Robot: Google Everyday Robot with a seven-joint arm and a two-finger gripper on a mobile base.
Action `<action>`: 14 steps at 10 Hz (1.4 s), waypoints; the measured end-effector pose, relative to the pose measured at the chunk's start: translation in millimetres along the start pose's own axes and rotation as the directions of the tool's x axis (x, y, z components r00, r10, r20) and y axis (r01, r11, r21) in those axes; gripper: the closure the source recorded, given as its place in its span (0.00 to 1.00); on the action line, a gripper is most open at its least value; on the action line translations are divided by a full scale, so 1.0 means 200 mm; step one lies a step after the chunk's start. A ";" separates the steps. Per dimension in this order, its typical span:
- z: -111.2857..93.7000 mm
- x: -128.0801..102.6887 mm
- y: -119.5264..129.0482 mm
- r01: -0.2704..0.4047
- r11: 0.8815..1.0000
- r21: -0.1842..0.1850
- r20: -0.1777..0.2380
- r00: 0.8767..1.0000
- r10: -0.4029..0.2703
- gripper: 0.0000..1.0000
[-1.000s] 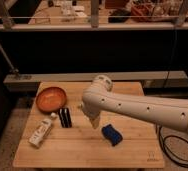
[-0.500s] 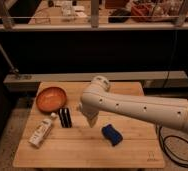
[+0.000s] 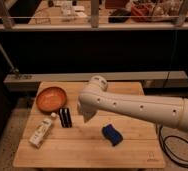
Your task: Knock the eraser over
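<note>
Where the big wooden table (image 3: 87,152) fills the lower half of the frame, a thick white robot arm (image 3: 137,107) comes in from the right edge and reaches to the middle. The arm hangs over the table top. A round orange bowl (image 3: 51,98) sits in the upper left part of the table. Below it, near the left edge, a white bottle (image 3: 42,131) lies on its side. A blue wavy sponge (image 3: 112,134) lies under the arm, a bit right of the middle.

The eraser (image 3: 65,117) is a small black block with a thin pale stripe. It stands up on its end, to the right of the bowl and the bottle, left of the middle of the frame. The gripper (image 3: 86,114) points down from the end of the arm, just to the right of the eraser. I cannot tell if the gripper is spread apart or squeezed together. It does not touch the eraser.
</note>
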 end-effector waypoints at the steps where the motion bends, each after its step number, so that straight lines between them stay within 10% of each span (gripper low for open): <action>1: 0.01 0.00 -0.01 0.002 1.000 0.000 -0.001 1.000 -0.002 0.83; 14: 0.14 -0.10 -0.24 0.036 0.999 -0.001 0.016 0.999 -0.036 0.94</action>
